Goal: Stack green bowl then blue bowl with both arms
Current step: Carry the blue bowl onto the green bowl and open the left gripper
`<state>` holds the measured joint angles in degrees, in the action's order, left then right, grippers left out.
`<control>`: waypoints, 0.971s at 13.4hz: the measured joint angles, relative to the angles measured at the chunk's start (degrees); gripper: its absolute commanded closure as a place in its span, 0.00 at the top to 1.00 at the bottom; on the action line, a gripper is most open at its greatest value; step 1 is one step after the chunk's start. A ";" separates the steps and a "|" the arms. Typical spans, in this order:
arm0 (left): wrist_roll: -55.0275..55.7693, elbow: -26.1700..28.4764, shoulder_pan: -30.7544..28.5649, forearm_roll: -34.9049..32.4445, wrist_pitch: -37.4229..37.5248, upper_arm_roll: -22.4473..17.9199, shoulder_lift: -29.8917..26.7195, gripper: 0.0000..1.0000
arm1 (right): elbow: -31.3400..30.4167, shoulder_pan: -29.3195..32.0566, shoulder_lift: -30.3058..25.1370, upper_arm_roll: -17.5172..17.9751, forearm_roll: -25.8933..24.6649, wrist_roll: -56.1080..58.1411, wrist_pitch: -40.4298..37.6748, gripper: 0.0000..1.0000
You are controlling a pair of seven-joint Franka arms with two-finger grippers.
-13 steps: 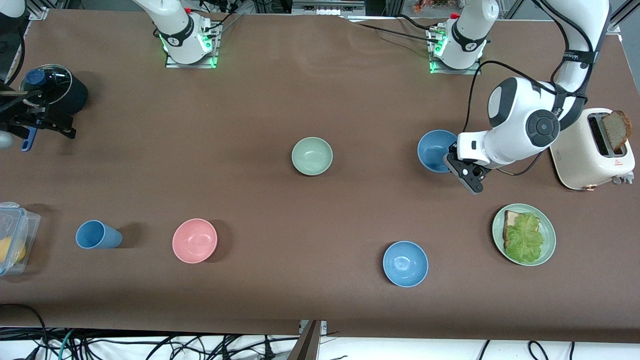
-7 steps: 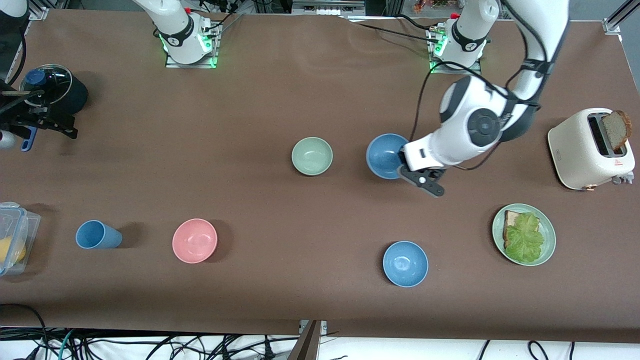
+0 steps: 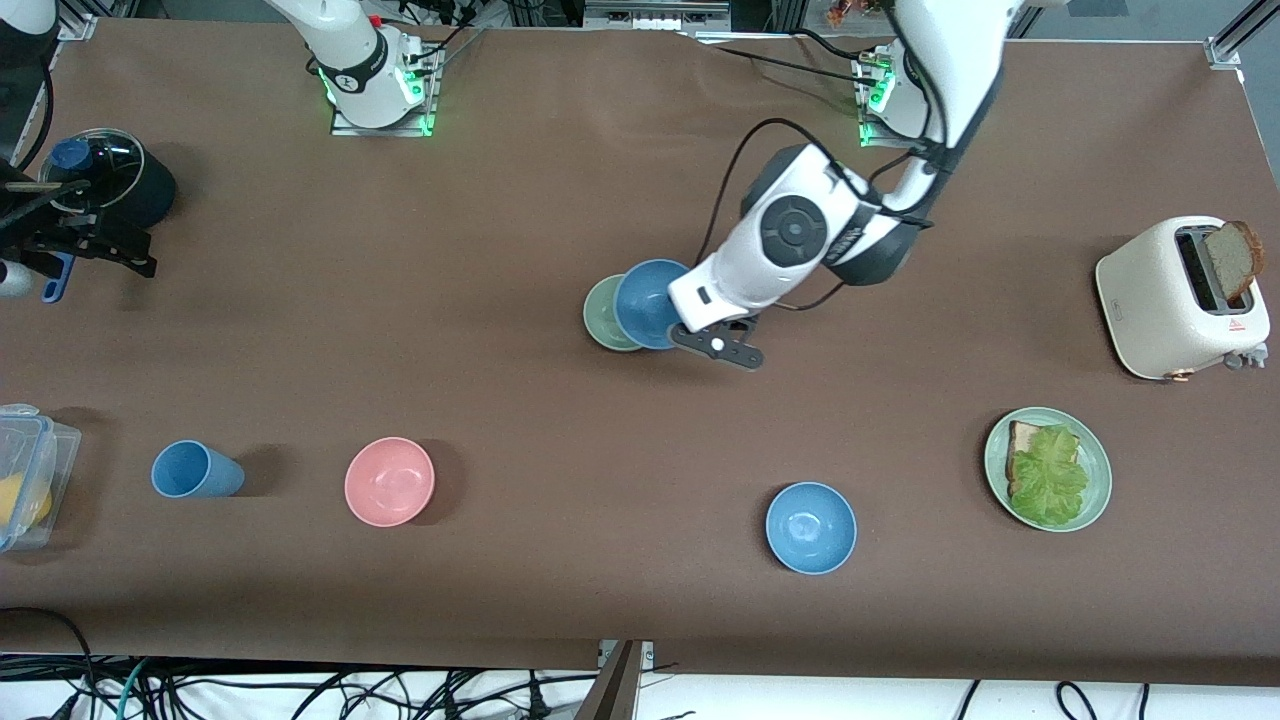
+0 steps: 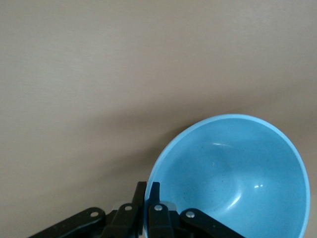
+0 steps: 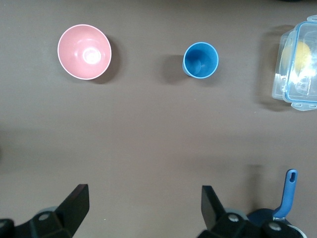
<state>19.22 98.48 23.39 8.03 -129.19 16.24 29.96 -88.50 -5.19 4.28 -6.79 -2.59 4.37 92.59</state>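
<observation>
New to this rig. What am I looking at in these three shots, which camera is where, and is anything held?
Two white robot arms are bolted along one table edge. The wide picture comes from a high camera facing them; the other two come from cameras on each arm's wrist.

The left gripper is shut on the rim of the blue bowl, carrying it in the air over the green bowl; its wrist view shows that bowl close up.

The right gripper waits, open and empty, at its end of the table beside a dark pot.

Also on the table: a pink bowl, a blue cup, another blue bowl, a plate with bread and lettuce, a toaster and a clear container.
</observation>
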 measured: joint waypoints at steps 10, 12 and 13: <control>5.13 -0.02 3.82 0.00 -6.30 -0.20 5.33 0.00 | 0.00 0.01 0.00 -0.01 0.00 0.00 0.00 1.00; 5.17 0.19 4.54 0.00 -6.26 -0.20 5.58 0.03 | 0.00 0.03 0.00 -0.02 0.00 0.00 0.00 1.00; 5.20 0.22 4.79 0.00 -6.26 -0.20 5.77 0.09 | 0.00 0.03 0.00 -0.02 0.00 0.00 0.00 1.00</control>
<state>24.42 98.70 28.18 8.03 -135.45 16.04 35.73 -88.50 -5.17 4.28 -6.81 -2.59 4.37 92.60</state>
